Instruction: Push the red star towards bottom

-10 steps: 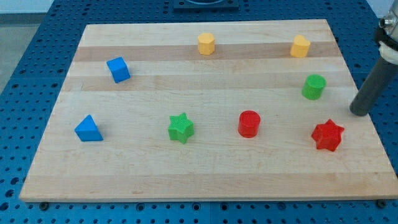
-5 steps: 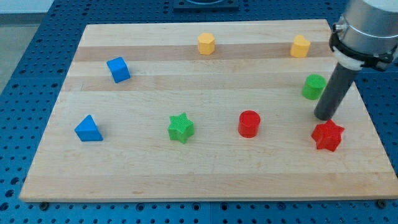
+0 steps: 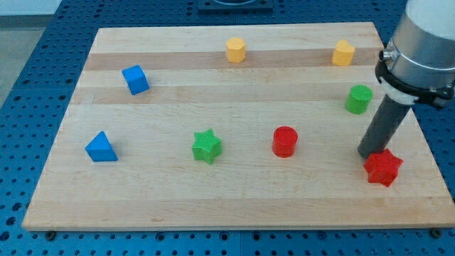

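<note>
Camera view shows my tip (image 3: pixel 369 153) touching the top left side of the red star (image 3: pixel 383 168), which sits near the board's (image 3: pixel 234 206) bottom right corner. I have no hand, just a rod, so nothing is grabbed. A green cylinder (image 3: pixel 359 99) stands above, and a red cylinder (image 3: pixel 285 141) sits to the left.

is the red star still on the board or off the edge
On the board: the red star lies flat near the board's bottom right corner, wood showing around it, my tip at its upper left.
</note>
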{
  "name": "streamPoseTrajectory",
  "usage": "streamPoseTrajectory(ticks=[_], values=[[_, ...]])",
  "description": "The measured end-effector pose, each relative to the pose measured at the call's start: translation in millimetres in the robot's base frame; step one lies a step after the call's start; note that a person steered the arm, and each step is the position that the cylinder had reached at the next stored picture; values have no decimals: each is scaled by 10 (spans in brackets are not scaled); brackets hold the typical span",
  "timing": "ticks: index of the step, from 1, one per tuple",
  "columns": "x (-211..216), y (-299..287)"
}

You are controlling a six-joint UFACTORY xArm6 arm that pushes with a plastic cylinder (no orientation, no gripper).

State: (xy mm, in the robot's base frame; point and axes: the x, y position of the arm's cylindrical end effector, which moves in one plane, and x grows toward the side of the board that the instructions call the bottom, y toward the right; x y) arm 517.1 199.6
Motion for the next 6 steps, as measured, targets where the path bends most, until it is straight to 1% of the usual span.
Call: streamPoseTrajectory(ticks=[3,5,6], values=[[9,0],[-195,-370],[-195,-411]])
